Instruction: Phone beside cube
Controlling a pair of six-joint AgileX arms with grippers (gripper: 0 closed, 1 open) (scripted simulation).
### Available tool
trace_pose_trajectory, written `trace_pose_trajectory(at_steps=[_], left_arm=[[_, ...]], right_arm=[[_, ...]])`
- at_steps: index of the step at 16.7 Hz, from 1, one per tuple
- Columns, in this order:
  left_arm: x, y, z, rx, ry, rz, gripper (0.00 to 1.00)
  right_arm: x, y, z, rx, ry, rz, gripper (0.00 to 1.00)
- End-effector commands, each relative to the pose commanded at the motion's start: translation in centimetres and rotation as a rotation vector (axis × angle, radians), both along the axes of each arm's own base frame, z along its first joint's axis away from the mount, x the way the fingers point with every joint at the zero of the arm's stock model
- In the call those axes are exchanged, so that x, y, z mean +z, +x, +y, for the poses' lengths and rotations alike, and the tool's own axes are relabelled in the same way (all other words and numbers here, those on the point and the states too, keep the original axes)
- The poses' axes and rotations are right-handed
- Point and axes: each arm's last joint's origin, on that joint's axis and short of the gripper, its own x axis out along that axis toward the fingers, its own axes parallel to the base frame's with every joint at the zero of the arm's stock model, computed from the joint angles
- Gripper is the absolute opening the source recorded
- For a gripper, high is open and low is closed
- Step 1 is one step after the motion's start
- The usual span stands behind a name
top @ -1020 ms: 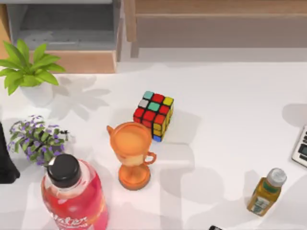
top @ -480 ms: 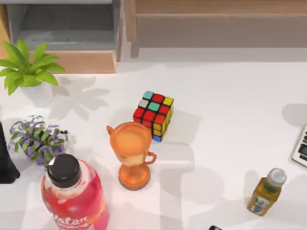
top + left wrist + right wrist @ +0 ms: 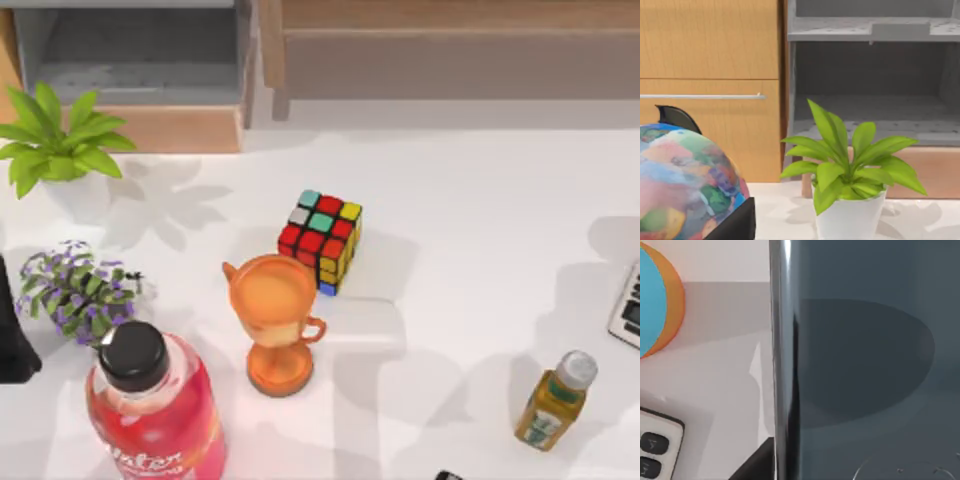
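Note:
The cube (image 3: 322, 238), black-framed with red, teal, yellow and grey stickers on top, sits mid-table just behind an orange trophy cup (image 3: 275, 320). The right wrist view looks from very close at the phone (image 3: 870, 365), with its dark grey-teal glossy screen and thin grey rim. A round shadow lies across the screen. A small dark corner (image 3: 448, 476) shows at the table's front edge in the top view. My left arm (image 3: 10, 335) stays parked at the table's left edge.
A pink drink bottle (image 3: 150, 410) stands front left, with a purple-flowered plant (image 3: 78, 290) and a green potted plant (image 3: 55, 140) behind it. A small yellow bottle (image 3: 553, 402) and a grey keyed device (image 3: 628, 310) are at the right. A colourful globe (image 3: 685, 185) is near the left wrist.
The shadows on the right side of the table have shifted and spread. The cube, cup and bottles have not moved.

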Motion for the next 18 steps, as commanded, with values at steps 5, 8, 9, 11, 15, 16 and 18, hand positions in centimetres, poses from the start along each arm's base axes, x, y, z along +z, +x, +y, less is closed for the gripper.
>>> trace_pose_trajectory(at_steps=[5,8,9,11,15,16,18], left_arm=[[0.0,0.0,0.0,0.000,0.000,0.000,1.00],[0.0,0.0,0.0,0.000,0.000,0.000,1.00],[0.0,0.0,0.0,0.000,0.000,0.000,1.00],[0.0,0.0,0.0,0.000,0.000,0.000,1.00],[0.0,0.0,0.0,0.000,0.000,0.000,1.00],[0.0,0.0,0.0,0.000,0.000,0.000,1.00],[0.0,0.0,0.0,0.000,0.000,0.000,1.00]], right_arm=[[3.5,3.8,4.9,0.037,0.008,-0.070,0.00],[4.2,6.1,9.2,0.072,0.037,-0.065,0.00],[4.1,6.7,10.8,0.084,0.048,-0.056,0.00],[3.8,7.9,14.2,0.110,0.067,-0.028,0.00],[2.1,9.1,21.2,0.158,0.092,0.051,0.00],[1.6,9.2,22.9,0.169,0.094,0.074,0.00],[0.4,9.2,26.0,0.188,0.094,0.119,0.00]])
